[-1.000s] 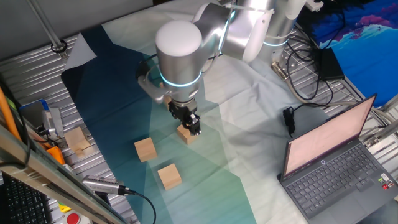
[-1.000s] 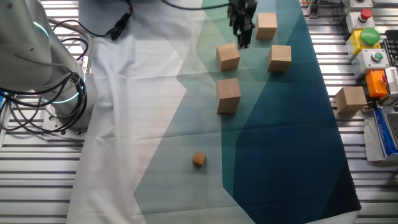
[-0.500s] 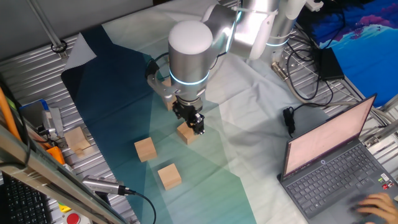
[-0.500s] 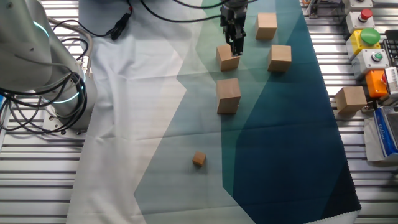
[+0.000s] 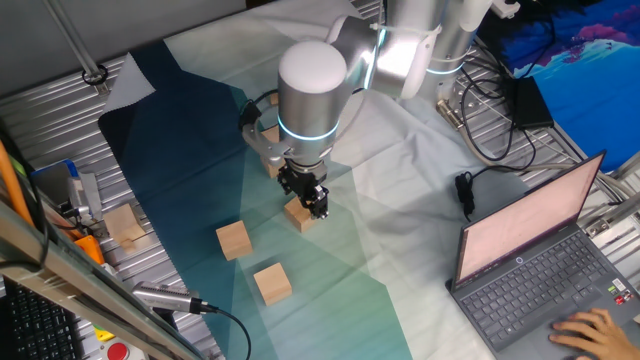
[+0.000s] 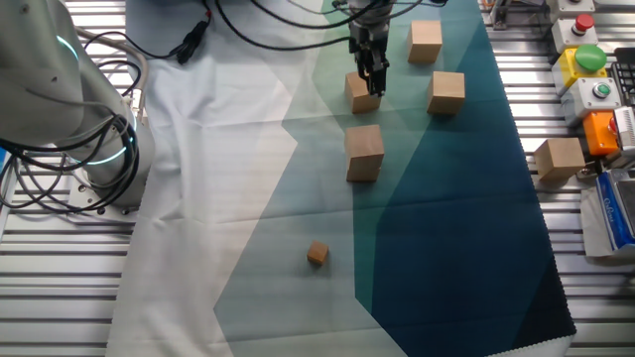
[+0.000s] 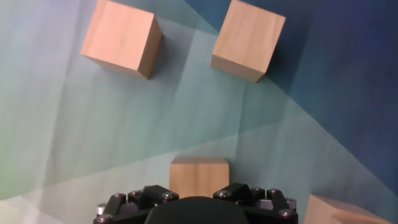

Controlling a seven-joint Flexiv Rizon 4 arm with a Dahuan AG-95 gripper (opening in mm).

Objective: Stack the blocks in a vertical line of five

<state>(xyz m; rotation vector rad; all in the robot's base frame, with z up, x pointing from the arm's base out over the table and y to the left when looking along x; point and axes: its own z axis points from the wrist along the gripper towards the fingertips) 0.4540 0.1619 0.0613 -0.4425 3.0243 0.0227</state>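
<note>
The robot's black two-finger gripper (image 5: pixel 312 202) hangs just above a plain light-brown wooden cube (image 5: pixel 299 214) on the teal and white cloth-covered worktop (image 6: pixel 248 198). In the hand view that cube (image 7: pixel 199 176) sits directly under the jaws, half hidden by the gripper body. The jaws are open, and no cube looks lifted.

Two more equal cubes lie separately ahead of the jaws in the hand view, one to the left (image 7: pixel 122 38) and one to the right (image 7: pixel 249 40), well apart from each other; a corner of the stacked pair shows just beside the jaws at the lower right. In the other fixed view, two cubes (image 6: pixel 425 43) (image 6: pixel 446 92) lie to one side of the jaws and the stacked pair nearer the camera.

Two cubes are already stacked, so this looks like a later pick. To do it well, centre the jaws over the cube, square the fingers to two opposite flat faces, descend until they straddle its sides, then close firmly before lifting straight up.
</note>
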